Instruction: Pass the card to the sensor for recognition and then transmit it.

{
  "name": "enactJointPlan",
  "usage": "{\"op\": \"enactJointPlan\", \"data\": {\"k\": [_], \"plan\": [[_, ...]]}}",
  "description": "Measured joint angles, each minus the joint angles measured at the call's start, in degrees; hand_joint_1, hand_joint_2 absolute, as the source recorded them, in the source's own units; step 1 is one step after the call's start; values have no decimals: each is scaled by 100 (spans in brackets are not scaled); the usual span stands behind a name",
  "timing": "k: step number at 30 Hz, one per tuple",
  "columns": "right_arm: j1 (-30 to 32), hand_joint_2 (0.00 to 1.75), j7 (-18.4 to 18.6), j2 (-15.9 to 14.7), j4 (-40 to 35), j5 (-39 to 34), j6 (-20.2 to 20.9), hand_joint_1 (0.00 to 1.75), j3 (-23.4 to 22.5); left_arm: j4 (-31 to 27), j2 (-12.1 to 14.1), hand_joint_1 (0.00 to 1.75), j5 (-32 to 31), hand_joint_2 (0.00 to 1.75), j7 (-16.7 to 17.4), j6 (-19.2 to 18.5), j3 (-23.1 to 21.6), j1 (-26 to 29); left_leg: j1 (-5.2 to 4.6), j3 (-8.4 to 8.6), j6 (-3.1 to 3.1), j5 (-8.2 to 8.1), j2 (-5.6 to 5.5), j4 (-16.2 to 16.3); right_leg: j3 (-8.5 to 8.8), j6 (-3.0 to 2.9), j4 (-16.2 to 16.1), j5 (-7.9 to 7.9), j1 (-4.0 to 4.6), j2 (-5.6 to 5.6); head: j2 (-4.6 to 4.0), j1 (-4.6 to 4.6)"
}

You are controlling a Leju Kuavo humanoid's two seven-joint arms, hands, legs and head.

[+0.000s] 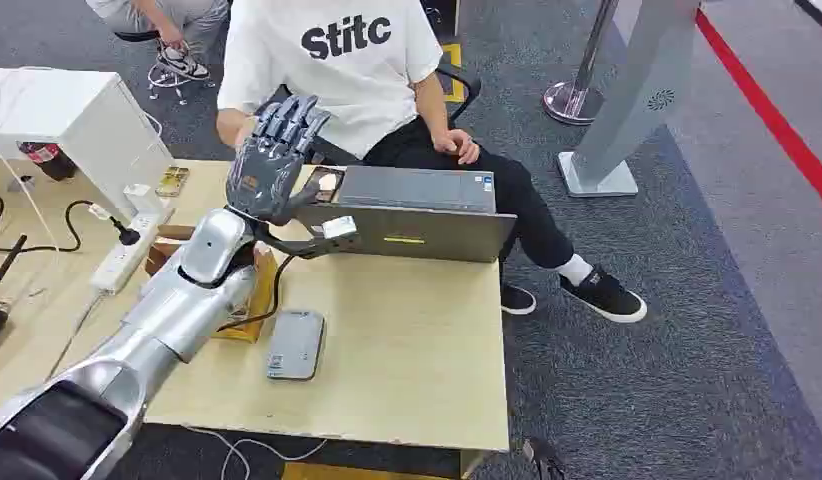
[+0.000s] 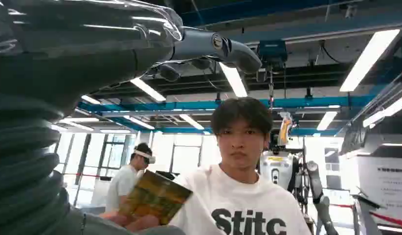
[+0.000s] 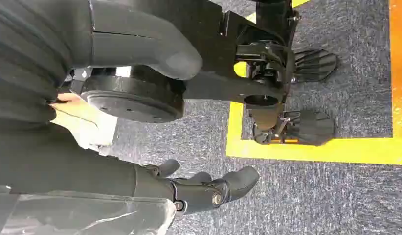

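My raised left hand (image 1: 274, 150), fingers spread, holds nothing; the person's thin, stiff, glossy printed card (image 2: 154, 197) looks light, best pinched by its edge

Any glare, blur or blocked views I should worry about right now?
Head view: evenly lit and sharp; the left hand hides part of the person behind it. Left wrist view: bright ceiling lights glare overhead, and the card looks soft and smeared. Right wrist view: the right hand is sharp, dark robot parts crowd the frame.

A grey laptop (image 1: 417, 215) and white power strip (image 1: 122, 255) sit on the wooden table (image 1: 417, 370).
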Motion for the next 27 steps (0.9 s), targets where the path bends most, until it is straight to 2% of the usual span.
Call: {"op": "enactJointPlan", "data": {"k": [3,9,14,15,16,27], "plan": [[2,175,0,0,0,-48,0,0,37,59,22,0,116,175,-92,297,2,25,0,-1,0,0,-1,0,-1,0,0,0,0,0,0,0],[11,175,-2,-2,0,-118,-22,0,133,142,39,0,284,175,-212,620,81,54,0,-8,0,-1,-1,0,-7,0,-1,0,0,0,0,0],[14,175,-2,-2,0,-151,-26,0,181,186,42,0,326,175,-278,662,177,62,0,-10,0,-1,-1,0,-9,0,-1,0,0,-1,0,2],[14,175,-2,-2,0,-155,-26,0,188,192,42,12,328,175,-282,662,192,65,0,-11,0,-1,-1,0,-9,0,-1,0,0,-1,0,0],[14,175,-2,-2,0,-166,-24,0,194,197,42,175,330,175,-291,664,216,68,0,-10,0,0,-1,0,-9,0,-1,0,0,-1,0,2],[19,175,-2,-4,0,-306,-35,0,337,172,-18,175,107,175,-654,673,754,235,0,-12,0,0,0,0,-13,0,-1,0,0,1,0,0]]}}
